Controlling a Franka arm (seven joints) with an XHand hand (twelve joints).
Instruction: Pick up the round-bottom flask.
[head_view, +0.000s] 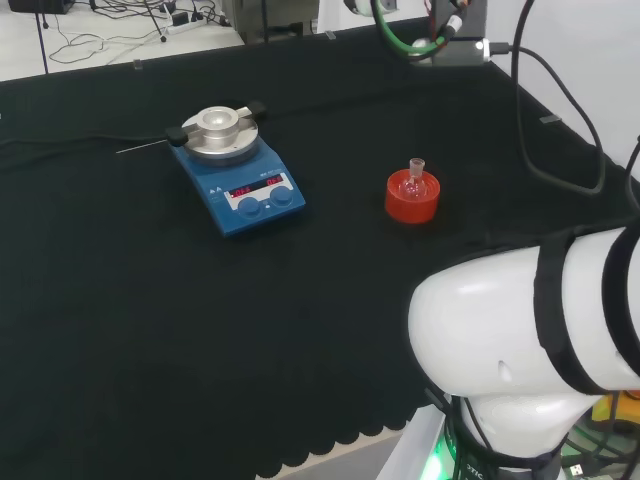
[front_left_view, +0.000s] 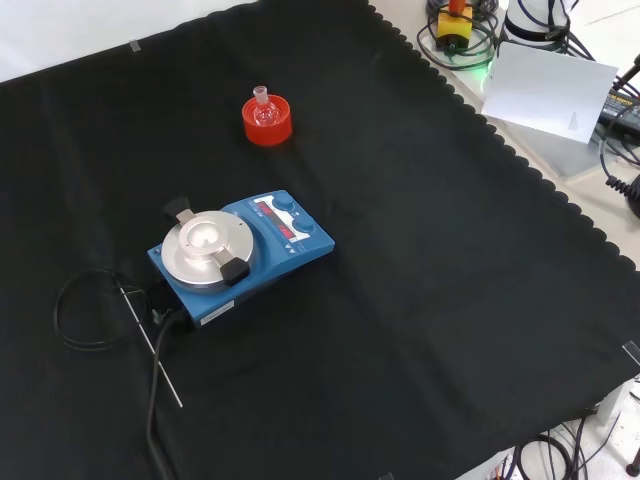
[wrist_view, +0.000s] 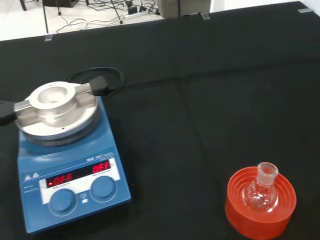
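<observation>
Here the flask (wrist_view: 261, 191) sits upright in its red stand (wrist_view: 260, 202), neck pointing straight up, glass bulb down in the ring. In the head view the flask (head_view: 415, 177) and the stand (head_view: 412, 197) are right of the middle of the cloth (head_view: 150, 330), and my own white arm link (head_view: 530, 320) is nearer to the camera, low at the right. In the front view the flask (front_left_view: 264, 106) is far up the cloth, beyond the blue stirrer (front_left_view: 240, 250).

I cannot tell how my fingers stand, though part of my hand appears at the top of the head view. From the wrist camera I judge that the flask lies ahead of my palm and below it, so the coming move should be a reach forward and down, onto the neck from above.

Around the stand is bare cloth on every side. The stirrer (head_view: 238, 168) is well apart, and the cloth edges are far too.
</observation>
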